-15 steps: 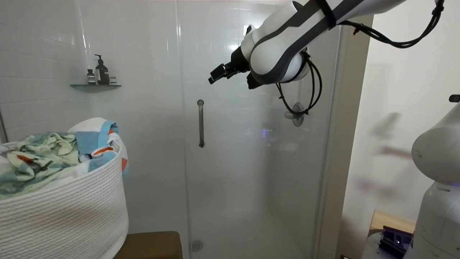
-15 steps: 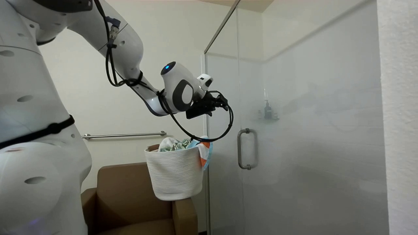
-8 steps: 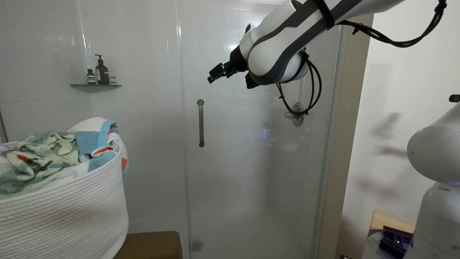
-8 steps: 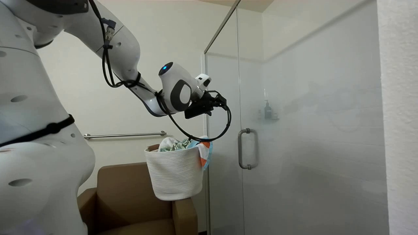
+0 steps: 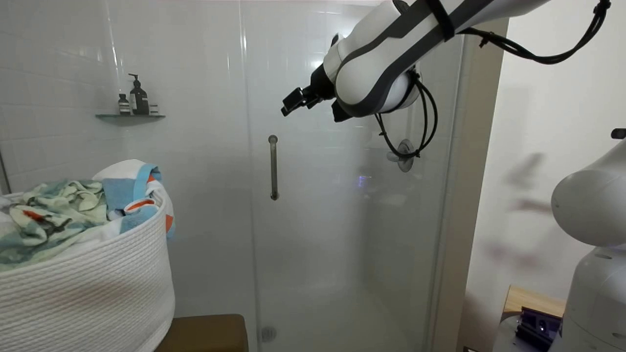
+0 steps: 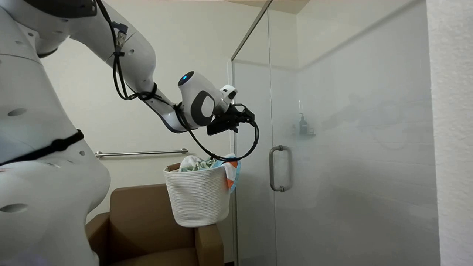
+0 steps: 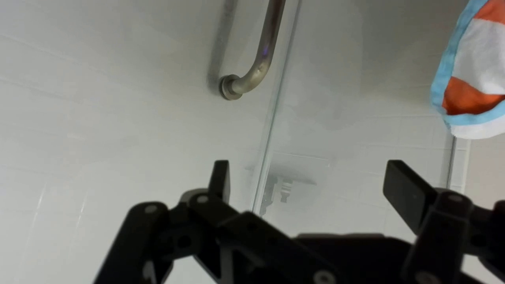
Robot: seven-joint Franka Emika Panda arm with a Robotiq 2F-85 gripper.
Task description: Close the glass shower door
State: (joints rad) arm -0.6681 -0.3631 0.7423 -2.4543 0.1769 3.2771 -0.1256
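Note:
The glass shower door [image 5: 318, 234] is a tall clear panel with a vertical metal bar handle [image 5: 273, 167]; the door also shows in an exterior view [image 6: 351, 166] with its handle [image 6: 271, 168]. Its handle edge runs along the fixed glass panel [image 6: 255, 207], with only a thin seam between them. In the wrist view the door [image 7: 138, 118] fills the left, with the handle [image 7: 272, 35] at top. My gripper [image 7: 305, 173] is open and empty, its fingers wide apart. It hangs above handle height in both exterior views [image 5: 289, 102] [image 6: 247, 116], touching neither handle nor glass.
A white woven basket [image 6: 197, 199] with towels rests on a brown armchair's arm [image 6: 208, 244], in front of the fixed panel. A towel [image 7: 477, 71] shows at the wrist view's right. A towel bar [image 6: 140, 153] is on the wall. A corner shelf [image 5: 130, 116] holds bottles.
My gripper and arm have barely moved in both exterior views. The door, handle and basket show no clear movement.

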